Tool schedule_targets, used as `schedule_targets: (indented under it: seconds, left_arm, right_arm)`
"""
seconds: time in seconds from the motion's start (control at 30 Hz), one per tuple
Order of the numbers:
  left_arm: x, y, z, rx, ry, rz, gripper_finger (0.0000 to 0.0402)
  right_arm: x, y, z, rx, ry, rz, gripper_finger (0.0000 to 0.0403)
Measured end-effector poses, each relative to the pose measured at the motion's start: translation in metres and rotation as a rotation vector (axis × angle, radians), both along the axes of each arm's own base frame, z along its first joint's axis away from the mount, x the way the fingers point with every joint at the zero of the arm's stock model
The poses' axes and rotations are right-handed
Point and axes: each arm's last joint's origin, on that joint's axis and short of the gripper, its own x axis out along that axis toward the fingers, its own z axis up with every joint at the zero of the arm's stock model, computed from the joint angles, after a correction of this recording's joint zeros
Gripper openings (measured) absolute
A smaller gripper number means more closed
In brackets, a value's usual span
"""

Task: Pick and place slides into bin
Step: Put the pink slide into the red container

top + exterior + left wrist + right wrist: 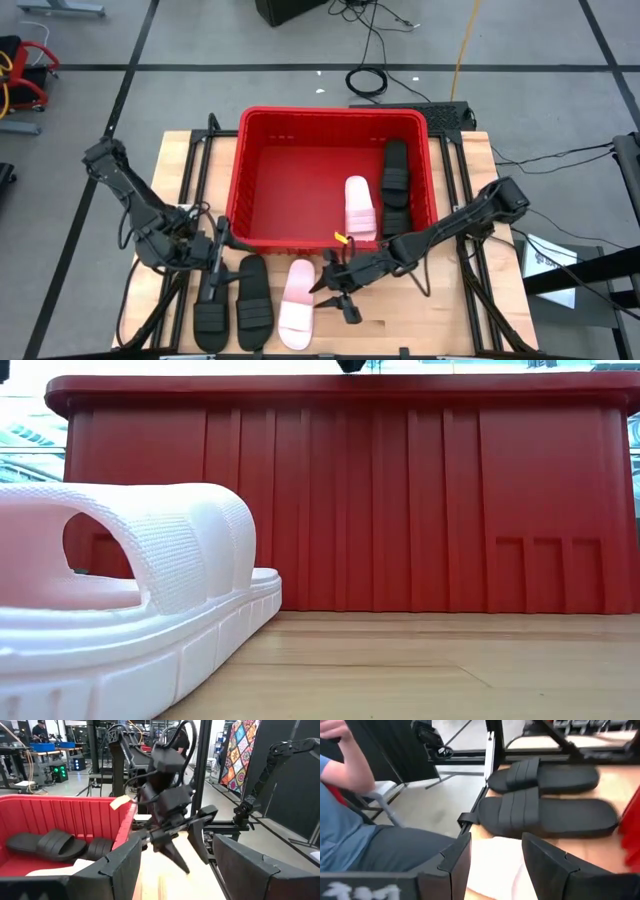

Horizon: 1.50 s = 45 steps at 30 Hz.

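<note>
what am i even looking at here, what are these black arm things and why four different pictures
Two robot arms work at a wooden table. One camera looks down from above, one sits at table level, and one rides on each wrist. The red bin already holds two black slides and one pale slide. Outside it lie two more black slides and a pale slide. The left end effector is open above the black pair; the right end effector is open beside the pale one. Neither holds anything.

Grey floor w/ black cables

No readable text, label or number anywhere.
</note>
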Motion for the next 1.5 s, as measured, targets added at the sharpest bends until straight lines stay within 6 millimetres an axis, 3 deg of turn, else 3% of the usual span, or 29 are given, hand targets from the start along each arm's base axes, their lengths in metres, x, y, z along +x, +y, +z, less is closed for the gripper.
schedule_targets:
  seconds: [0.23, 0.53, 0.9, 1.3, 1.5]
  left_arm:
    - [-0.004, -0.004, 0.000, -0.016, 0.005, -0.028, 0.0250]
    - [-0.006, -0.006, -0.001, -0.015, 0.007, -0.037, 0.0250]
    - [-0.006, -0.004, 0.000, -0.010, 0.003, 0.017, 0.0250]
    - [-0.006, -0.004, 0.000, -0.010, 0.003, 0.015, 0.0250]
    - [-0.006, -0.004, 0.000, -0.008, 0.002, 0.015, 0.0250]
  right_arm:
    - [0.013, -0.003, -0.025, 0.060, 0.101, -0.047, 0.0164]
    - [0.015, 0.005, -0.039, 0.077, 0.141, -0.048, 0.0164]
    - [0.047, 0.021, -0.046, 0.040, 0.259, -0.006, 0.0164]
    - [0.045, 0.019, -0.052, 0.018, 0.328, -0.048, 0.0164]
    - [0.052, 0.018, -0.071, 0.015, 0.375, -0.068, 0.0164]
